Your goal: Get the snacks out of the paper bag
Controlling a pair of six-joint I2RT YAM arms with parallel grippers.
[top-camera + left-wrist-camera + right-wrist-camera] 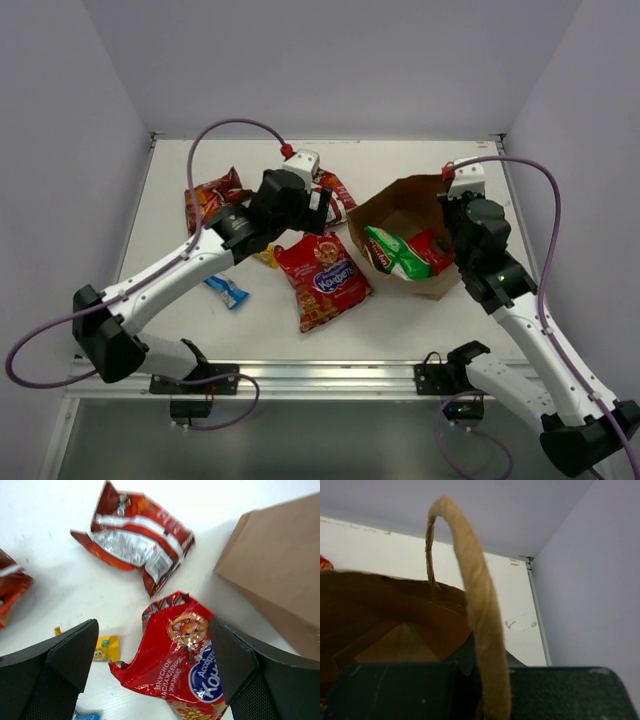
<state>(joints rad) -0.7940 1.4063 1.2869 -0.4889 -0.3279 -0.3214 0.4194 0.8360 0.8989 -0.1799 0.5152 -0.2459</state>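
Observation:
The brown paper bag (405, 205) lies tilted open at the right, with a green-white chip bag (393, 252) and a red packet (433, 250) inside. My right gripper (453, 212) is at the bag's right rim, shut on its twisted handle (470, 590). My left gripper (323, 207) is open, with its fingers (65, 665) on either side above the top of a large red snack bag (180, 670) lying on the table (322, 278). A red-orange chip bag (135, 540), a yellow candy pack (102, 648) and a blue bar (226, 291) lie around it.
Another red chip bag (212, 195) lies at the back left. The table's back wall and right wall stand close behind the paper bag (275, 570). The purple cables loop over both arms.

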